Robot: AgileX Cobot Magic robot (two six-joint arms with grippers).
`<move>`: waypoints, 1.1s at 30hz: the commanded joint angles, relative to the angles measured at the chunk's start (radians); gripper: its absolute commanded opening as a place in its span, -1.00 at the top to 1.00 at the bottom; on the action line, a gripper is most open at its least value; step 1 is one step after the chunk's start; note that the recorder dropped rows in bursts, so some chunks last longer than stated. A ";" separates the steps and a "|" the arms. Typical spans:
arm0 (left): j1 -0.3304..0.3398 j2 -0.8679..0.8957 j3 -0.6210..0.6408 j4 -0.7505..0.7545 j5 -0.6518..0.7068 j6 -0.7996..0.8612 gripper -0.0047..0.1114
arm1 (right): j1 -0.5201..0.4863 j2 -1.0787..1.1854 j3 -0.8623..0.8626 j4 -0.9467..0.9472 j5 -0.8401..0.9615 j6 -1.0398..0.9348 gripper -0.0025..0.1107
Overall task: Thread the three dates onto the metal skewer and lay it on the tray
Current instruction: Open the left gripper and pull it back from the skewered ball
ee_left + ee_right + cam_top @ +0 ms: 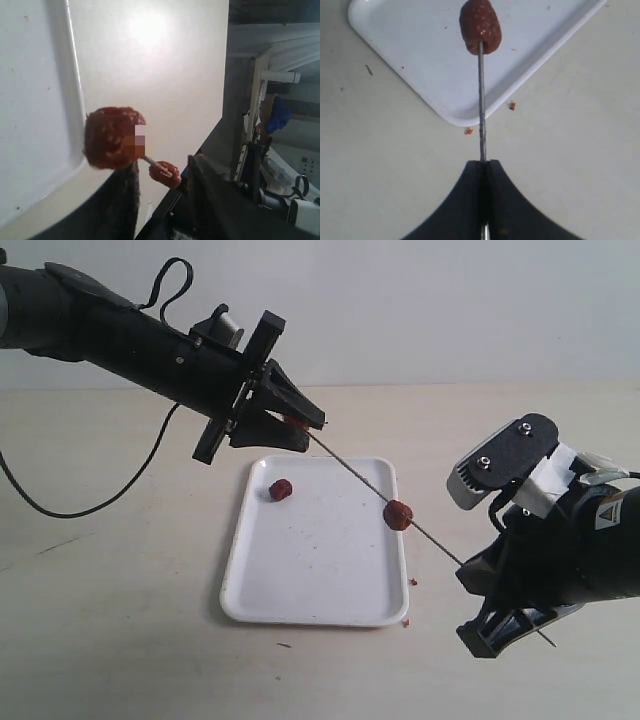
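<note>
**Two grippers holding a metal skewer and a date above the tray.**
The right gripper (pixel 482 165) has its fingers pressed together on the lower part of the metal skewer (pixel 350 469), whose short end pokes out behind them. The rod slants up across the tray (pixel 250 590) toward the left gripper (pixel 308 430), which pinches the held date (pixel 114 137) at the rod's upper end; whether the tip has pierced it cannot be told. The threaded date (pixel 398 514) sits partway along the rod, over the tray's right rim. The loose date (pixel 281 489) lies on the tray near its far left corner. Red crumbs (pixel 512 105) dot the table (pixel 120 590) just beside the tray.
</note>
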 commanded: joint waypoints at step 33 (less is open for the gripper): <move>0.160 -0.010 0.000 0.033 0.006 0.135 0.32 | -0.003 0.004 -0.009 -0.004 0.086 0.011 0.96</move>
